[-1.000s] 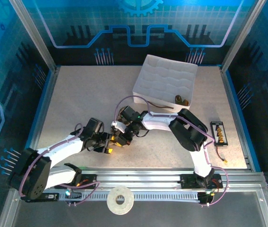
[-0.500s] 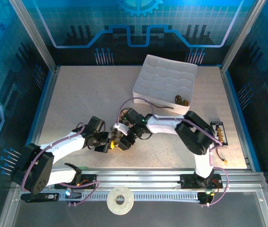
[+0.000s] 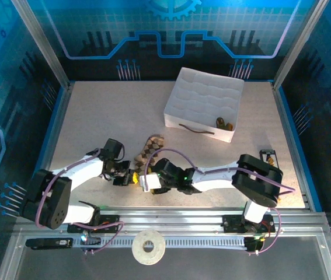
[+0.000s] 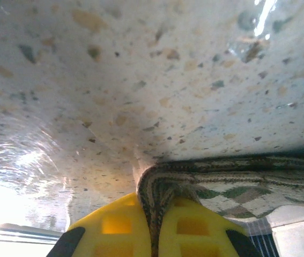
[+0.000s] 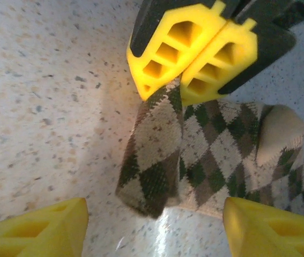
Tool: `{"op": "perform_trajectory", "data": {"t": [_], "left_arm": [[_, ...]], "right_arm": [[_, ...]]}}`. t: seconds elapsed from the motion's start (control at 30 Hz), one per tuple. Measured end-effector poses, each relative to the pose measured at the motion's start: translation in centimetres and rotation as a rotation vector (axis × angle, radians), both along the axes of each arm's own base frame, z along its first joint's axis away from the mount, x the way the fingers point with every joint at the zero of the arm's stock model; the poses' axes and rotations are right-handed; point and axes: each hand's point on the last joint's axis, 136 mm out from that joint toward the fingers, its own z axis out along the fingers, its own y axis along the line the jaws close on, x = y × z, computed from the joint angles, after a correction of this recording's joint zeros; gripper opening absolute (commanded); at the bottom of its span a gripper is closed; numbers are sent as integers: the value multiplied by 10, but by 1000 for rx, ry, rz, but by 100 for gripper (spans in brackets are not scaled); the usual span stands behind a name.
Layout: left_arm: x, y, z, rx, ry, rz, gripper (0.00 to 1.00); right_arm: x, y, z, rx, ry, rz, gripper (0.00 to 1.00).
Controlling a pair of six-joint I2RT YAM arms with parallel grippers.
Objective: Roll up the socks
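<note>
One speckled desk (image 3: 95, 116) carries one white quilted box (image 3: 203, 96) at its far right. We count one brown-and-tan checked sock (image 5: 210, 155), lying flat at the near centre of the desk and stretching away toward the far side. Two claws meet at its near end. The left claw (image 5: 181, 85) is pinched tight on a folded edge of the sock. The right claw (image 5: 154, 222) stands wide, its two yellow pads (image 5: 39, 225) well apart on either side of the sock.
</note>
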Motion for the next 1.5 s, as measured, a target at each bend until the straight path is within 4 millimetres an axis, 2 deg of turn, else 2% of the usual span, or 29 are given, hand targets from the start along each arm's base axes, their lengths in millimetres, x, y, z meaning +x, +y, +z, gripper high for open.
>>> {"op": "perform_trajectory", "data": {"t": [0.1,0.3,0.57,0.73,0.9,0.93,1.07,1.13,1.2,1.27,1.37,1.43,1.5], "left_arm": [[0,0,0,-1,11,-12,0],[0,0,0,-1,17,-18,0],[0,0,0,-3,13,-33,0],[1,0,0,-1,16,-38,0],[1,1,0,4,13,-38,0],[2,1,0,5,11,-41,4],[4,3,0,23,-5,-53,33],[3,8,1,51,-15,-56,52],[2,13,6,83,-41,-54,61],[4,19,16,108,-90,-48,65],[10,25,34,130,-184,-30,66],[14,26,43,127,-245,-21,63],[18,25,43,113,-297,-17,59]], "right_arm": [[2,12,-1,-11,-34,13,48],[1,25,9,11,-21,3,31],[3,24,-10,-25,95,-68,20],[9,23,-7,-7,178,-118,3],[14,24,-7,4,266,-158,0],[14,24,-7,6,287,-163,0],[19,26,-8,8,372,-189,0],[23,28,-8,14,428,-208,0],[29,29,-9,24,478,-231,0],[34,28,-10,33,532,-256,0],[40,29,-11,46,607,-283,0],[42,29,-12,51,656,-296,0],[42,30,-12,51,701,-308,0]]}}
